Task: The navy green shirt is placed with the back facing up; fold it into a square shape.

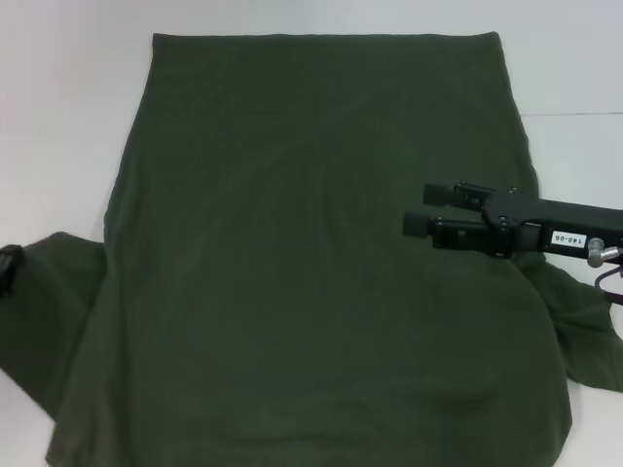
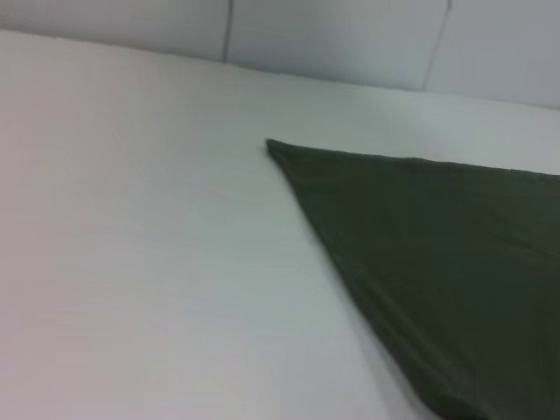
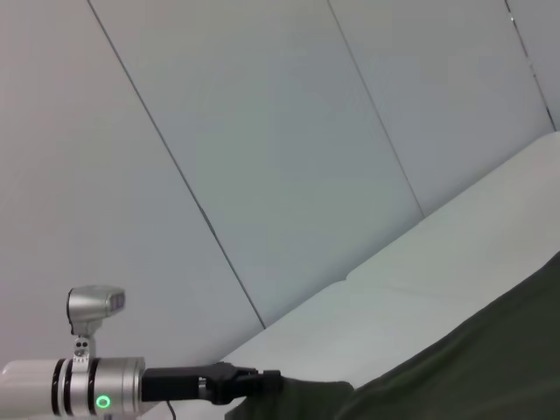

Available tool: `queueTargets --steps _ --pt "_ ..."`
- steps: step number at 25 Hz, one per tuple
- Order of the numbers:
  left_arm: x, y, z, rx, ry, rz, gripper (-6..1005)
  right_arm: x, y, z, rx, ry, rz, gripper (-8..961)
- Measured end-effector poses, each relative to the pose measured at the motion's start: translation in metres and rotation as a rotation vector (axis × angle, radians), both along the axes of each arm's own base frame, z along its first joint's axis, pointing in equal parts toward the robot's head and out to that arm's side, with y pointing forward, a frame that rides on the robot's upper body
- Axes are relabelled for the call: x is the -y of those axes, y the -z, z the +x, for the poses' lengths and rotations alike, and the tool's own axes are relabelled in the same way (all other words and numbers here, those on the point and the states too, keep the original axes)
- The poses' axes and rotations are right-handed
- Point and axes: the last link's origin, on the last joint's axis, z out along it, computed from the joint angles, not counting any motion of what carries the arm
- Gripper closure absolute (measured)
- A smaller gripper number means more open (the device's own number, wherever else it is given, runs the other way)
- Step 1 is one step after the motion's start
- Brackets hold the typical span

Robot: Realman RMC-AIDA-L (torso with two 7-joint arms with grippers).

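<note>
**Shirt flat on the table, right gripper over its right side**

While the navy green shirt (image 1: 311, 253) lies spread across the white table (image 1: 58, 117), I see my right gripper (image 1: 417, 208) reaching in from the right, over the shirt's right half. Its 2 black fingers (image 1: 438, 192) point toward the shirt's middle, stand fully open and hold nothing; whether they touch the cloth I cannot tell.

My left gripper (image 1: 8, 268) shows only as a dark sliver at the left edge of the head view, by the left sleeve. In the right wrist view it appears farther off (image 3: 236, 383), its tip at the cloth's edge, but I cannot tell whether its fingers are open or shut.

The far edge of the shirt is straight, with bare table beyond it and to both sides of the upper part. The near edge runs out of the head view. The left wrist view shows 1 pointed corner (image 2: 273, 145) lying flat, with wide bare table beside it.

The fabric is plain, dark olive and matte, mostly smooth; both sleeves bunch outward near the lower corners.
</note>
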Motion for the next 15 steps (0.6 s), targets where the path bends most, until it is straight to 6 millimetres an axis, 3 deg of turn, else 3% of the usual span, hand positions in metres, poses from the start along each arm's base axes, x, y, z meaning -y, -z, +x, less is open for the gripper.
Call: queueTargets --steps 15 --pt "-0.023 -0.019 0.005 -0.098 0.004 0.047 998 0.001 0.004 -0.001 -0.008 0.004 -0.004 56"
